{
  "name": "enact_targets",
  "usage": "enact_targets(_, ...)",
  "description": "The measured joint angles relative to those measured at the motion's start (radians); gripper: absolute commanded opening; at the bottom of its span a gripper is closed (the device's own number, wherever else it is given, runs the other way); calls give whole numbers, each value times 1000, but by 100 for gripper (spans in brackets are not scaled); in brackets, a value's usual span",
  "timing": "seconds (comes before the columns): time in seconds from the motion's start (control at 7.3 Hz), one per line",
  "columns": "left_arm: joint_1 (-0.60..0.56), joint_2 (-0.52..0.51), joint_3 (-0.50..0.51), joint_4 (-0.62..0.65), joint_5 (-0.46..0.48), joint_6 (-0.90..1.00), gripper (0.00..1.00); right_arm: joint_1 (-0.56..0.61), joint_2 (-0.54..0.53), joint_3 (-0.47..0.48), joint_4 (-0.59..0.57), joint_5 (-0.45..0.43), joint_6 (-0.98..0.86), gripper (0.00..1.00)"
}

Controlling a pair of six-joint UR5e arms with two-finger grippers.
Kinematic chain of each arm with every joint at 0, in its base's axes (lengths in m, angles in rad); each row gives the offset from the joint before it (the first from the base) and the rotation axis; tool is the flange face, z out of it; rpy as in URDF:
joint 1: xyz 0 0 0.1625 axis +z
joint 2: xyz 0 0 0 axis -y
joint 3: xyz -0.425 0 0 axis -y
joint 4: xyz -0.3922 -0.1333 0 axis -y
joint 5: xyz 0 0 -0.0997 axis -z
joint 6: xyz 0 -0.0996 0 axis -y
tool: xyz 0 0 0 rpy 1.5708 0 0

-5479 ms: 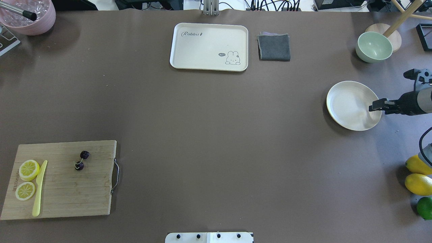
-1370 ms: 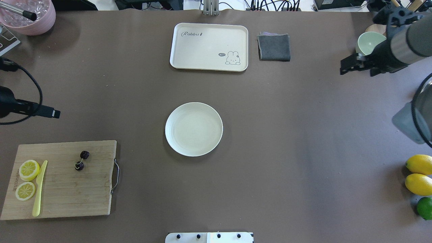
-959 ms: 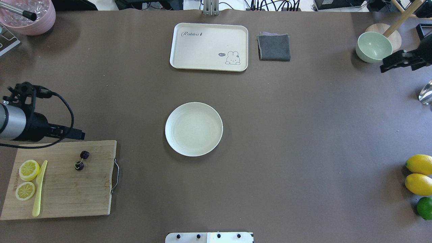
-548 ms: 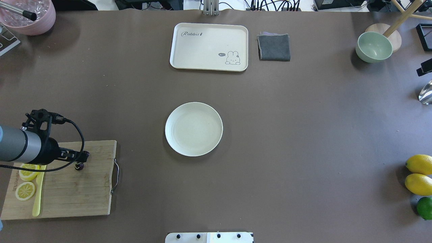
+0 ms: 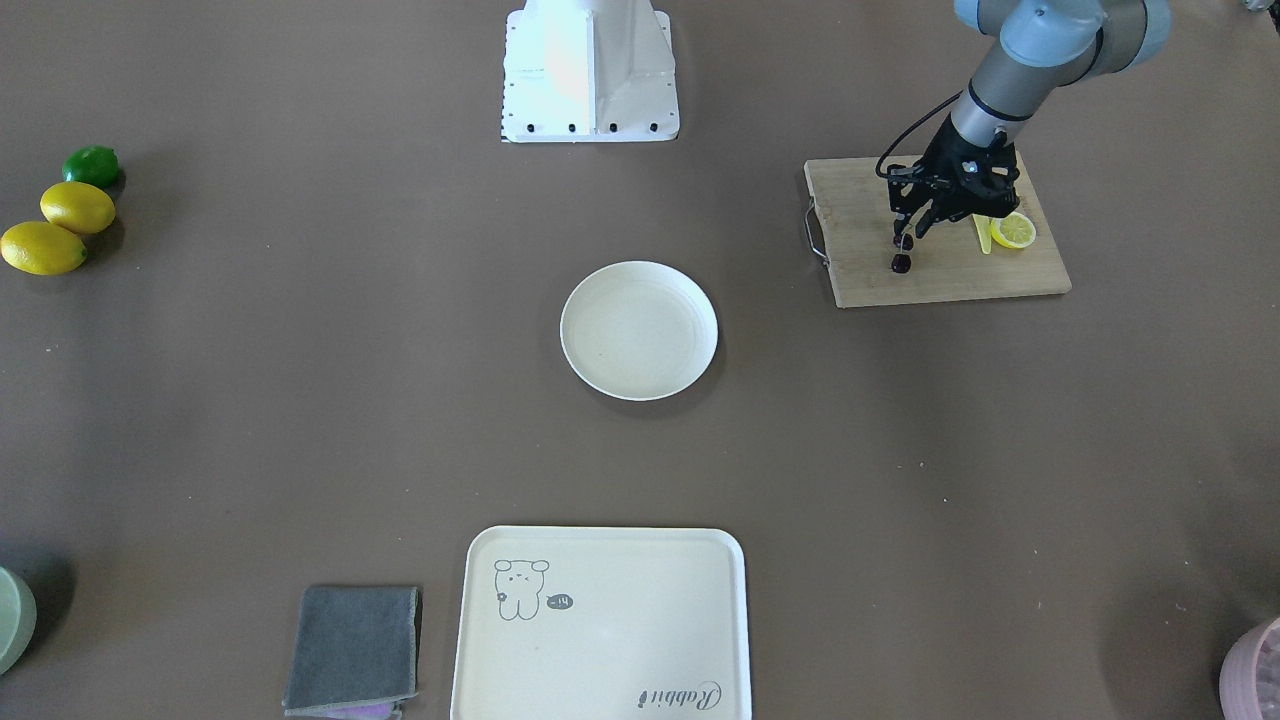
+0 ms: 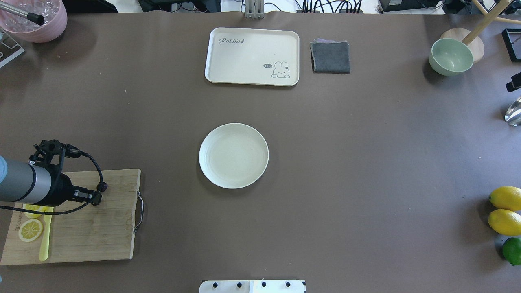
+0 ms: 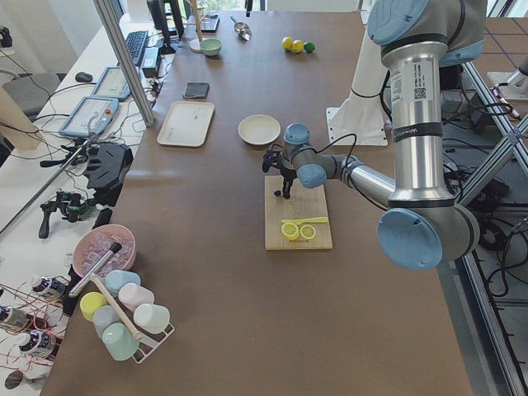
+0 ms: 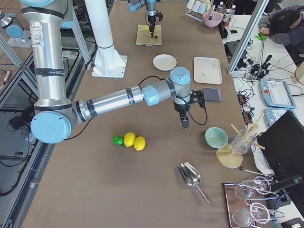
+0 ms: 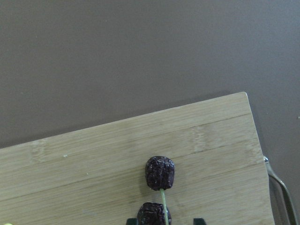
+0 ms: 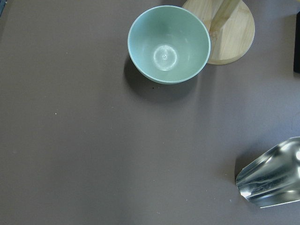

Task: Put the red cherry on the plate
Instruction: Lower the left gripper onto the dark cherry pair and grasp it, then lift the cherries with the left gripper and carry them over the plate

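Left gripper (image 5: 906, 232) hangs low over the cutting board (image 5: 950, 275), jaws parted around the red cherry (image 9: 159, 172), plate (image 5: 638, 330) mid-desk, well apart; right gripper (image 8: 184, 122), can't tell its spread.

The left arm (image 6: 24, 188) reaches low at the near left, wrist bent down. The left gripper (image 5: 904, 236) points downward with its fingers parted. The right arm (image 8: 118, 99) stretches out to the far right, and the right gripper (image 8: 184, 122) hangs downward, its spread unclear.
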Motion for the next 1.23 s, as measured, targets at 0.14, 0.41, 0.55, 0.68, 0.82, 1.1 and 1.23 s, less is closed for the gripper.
enact_targets(0.14,0,0,0,0,0,-1,0,0,-1,0,1,0,0,100)
enact_targets(0.41,-11,-2,-17,0,5,-3,0,6,-10,0,3,-1,-1,100)
enact_targets(0.55,-20,-10,-39,0,4,-6,0,13,-25,3,5,-2,-2,100)
enact_targets(0.68,-32,-35,-52,1,2,-13,0,22,-44,5,9,-4,-3,100)
enact_targets(0.82,-42,-87,-50,4,1,-46,0,32,-66,4,15,-3,-4,100)
enact_targets(1.1,-48,-255,15,10,2,-165,0,40,-125,-1,19,-10,-4,100)
enact_targets(1.23,-47,-345,71,11,4,-214,0,41,-139,-3,19,-14,-4,100)
